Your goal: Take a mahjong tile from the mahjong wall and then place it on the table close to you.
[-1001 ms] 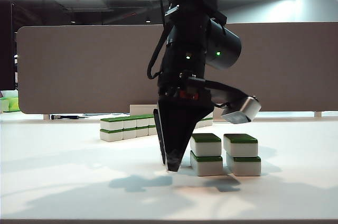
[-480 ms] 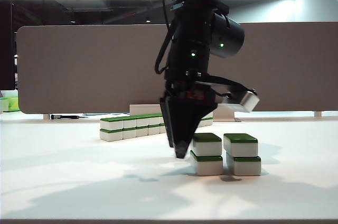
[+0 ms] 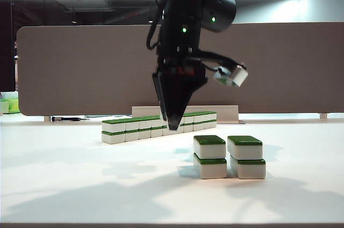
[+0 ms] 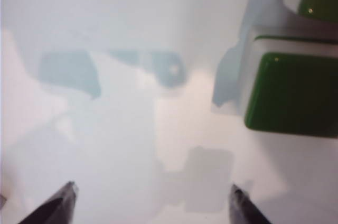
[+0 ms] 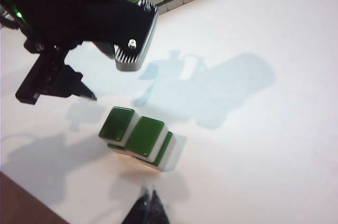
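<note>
Left gripper [image 3: 173, 123] spread, empty, hanging above table [image 3: 80, 185] between mahjong wall [image 3: 158, 127] at far side and near pair of stacks [image 3: 228, 157]. Right gripper [image 5: 150, 203] pressed together, near edge. Advice: straddle one top tile squarely, avoid nudging neighbours.

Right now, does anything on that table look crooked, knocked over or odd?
Nothing stands out. The mahjong wall runs straight, the two short stacks sit upright, and the open, empty left hand hangs above the table.
</note>
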Motion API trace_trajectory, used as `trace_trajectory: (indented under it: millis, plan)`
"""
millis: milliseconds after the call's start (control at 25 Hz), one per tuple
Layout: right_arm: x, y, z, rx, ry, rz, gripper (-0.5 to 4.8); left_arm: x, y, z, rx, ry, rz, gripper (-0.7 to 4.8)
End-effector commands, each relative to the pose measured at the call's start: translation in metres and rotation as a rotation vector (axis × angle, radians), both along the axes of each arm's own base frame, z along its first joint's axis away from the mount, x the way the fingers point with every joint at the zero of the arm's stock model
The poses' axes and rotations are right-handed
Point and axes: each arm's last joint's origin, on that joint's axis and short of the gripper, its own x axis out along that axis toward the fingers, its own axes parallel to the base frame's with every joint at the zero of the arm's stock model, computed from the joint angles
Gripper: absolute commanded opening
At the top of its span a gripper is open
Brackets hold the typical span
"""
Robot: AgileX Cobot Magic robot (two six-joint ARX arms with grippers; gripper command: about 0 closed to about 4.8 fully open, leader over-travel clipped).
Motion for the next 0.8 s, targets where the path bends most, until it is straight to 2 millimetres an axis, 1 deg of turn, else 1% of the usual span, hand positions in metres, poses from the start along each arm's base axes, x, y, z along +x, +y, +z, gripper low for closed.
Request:
trace_trajectory:
  millis: [40,120,200,280,320,400,480,561,641,801]
  plan:
    - [-0.001,0.001,0.003,0.031,-0.013,0.052,-0.01,-0.001,0.008,0.018,-0.028,-0.032,0.021,3.66]
    - [-0.001,0.001,0.003,0.031,-0.013,0.052,-0.01,-0.001,0.010,0.024,-0.039,-0.044,0.038,3.49]
    - [-0.001,0.001,0.003,0.031,-0.014,0.052,-0.01,-0.001,0.017,0.034,-0.063,-0.061,0.079,3.01]
    - [-0.001,0.001,0.003,0.031,-0.013,0.052,-0.01,-0.002,0.020,0.042,-0.082,-0.076,0.106,2.78]
    - [-0.001,0.001,0.003,0.031,-0.013,0.052,-0.01,-0.001,0.026,0.049,-0.099,-0.087,0.132,2.66]
    - [0.000,0.001,0.003,0.031,-0.014,0.051,-0.01,-0.003,0.033,0.061,-0.126,-0.104,0.160,2.57]
    - [0.000,0.001,0.003,0.031,-0.014,0.051,-0.01,-0.002,0.044,0.074,-0.152,-0.129,0.195,2.08]
    - [0.000,0.001,0.003,0.029,-0.014,0.048,-0.01,-0.003,0.054,0.087,-0.181,-0.150,0.231,1.90]
    - [0.000,0.001,0.003,0.029,-0.014,0.048,-0.01,-0.002,0.075,0.108,-0.260,-0.156,0.311,1.10]
    - [0.000,0.001,0.003,0.029,-0.014,0.048,-0.01,-0.003,0.100,0.129,-0.371,-0.132,0.374,0.73]
